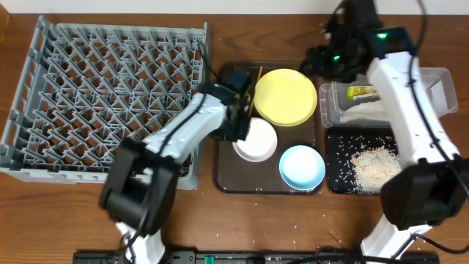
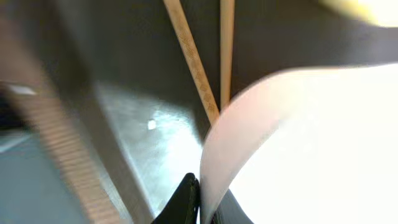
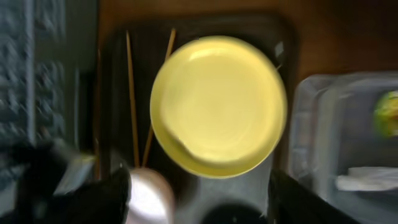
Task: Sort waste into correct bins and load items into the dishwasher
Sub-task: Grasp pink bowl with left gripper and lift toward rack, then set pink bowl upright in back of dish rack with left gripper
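The white bowl point(image 1: 256, 141) is being lifted off the dark brown tray point(image 1: 227, 174). The left claw point(image 1: 239, 130) grasps its rim, one finger on each side of the thin wall. Just behind it lie the chopsticks point(image 2: 194, 62), beside the yellow plate point(image 1: 286, 97). The light blue bowl point(image 1: 302, 166) stands near on the right. The left arm reaches slanting over the corner of the grey dish rack point(image 1: 102, 88) on the wooden bench point(image 1: 66, 213). The right claw point(image 3: 199, 208) hangs above the plate, released and holding nothing.

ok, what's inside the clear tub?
A green-and-yellow wrapper and white napkin lie in the clear tub; the right arm covers its middle, so anything there is hidden.
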